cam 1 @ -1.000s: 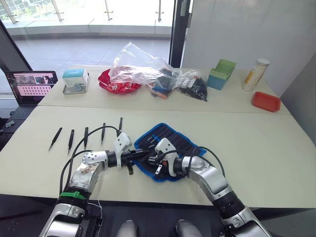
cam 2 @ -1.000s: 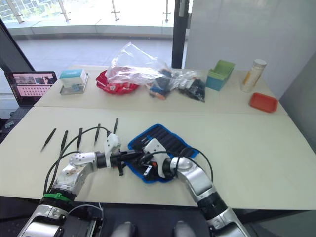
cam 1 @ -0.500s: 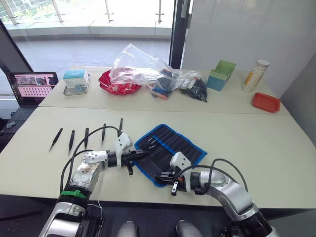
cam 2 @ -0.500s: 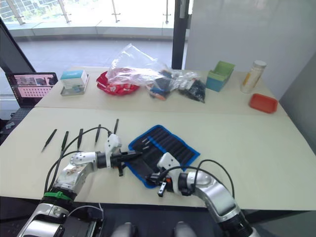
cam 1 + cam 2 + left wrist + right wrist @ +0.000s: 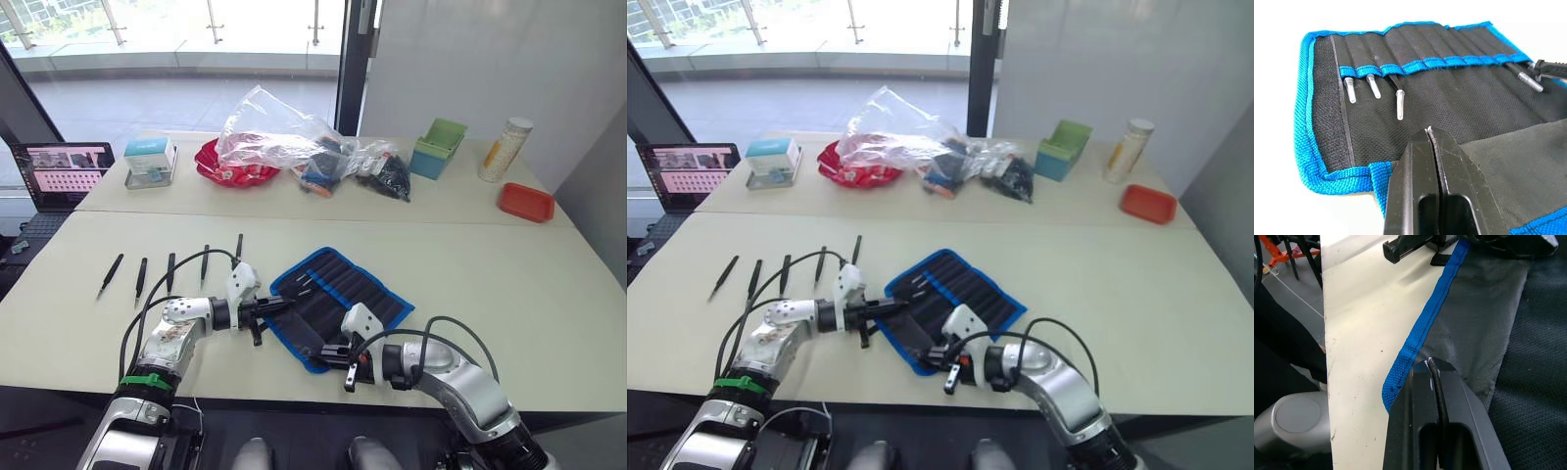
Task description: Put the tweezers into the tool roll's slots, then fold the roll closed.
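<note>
I see the tool roll (image 5: 338,302) lying open on the near table, inner face up, between my two grippers. My left gripper (image 5: 282,306) sits at the roll's left edge, fingers pressed together; in its wrist view the tips lie over the black flap just inside the blue edging, and I cannot tell if they pinch fabric. My right gripper (image 5: 333,352) is at the roll's near corner, fingers likewise closed, tips resting on the blue binding (image 5: 1420,340) where the grey-black flap meets it; whether cloth is caught between them is unclear. Just beyond the left fingertips, the slots (image 5: 1440,62) run under a blue band, with silver-tipped tools (image 5: 1399,104) poking out of five pockets. The five tweezers (image 5: 169,271) lie in a row on the table, well to the outer side of my left gripper, apart from the roll. On the far table I note a clear plastic bag (image 5: 279,137), a laptop (image 5: 64,168), and a small box (image 5: 149,157) whose label I cannot read.
</note>
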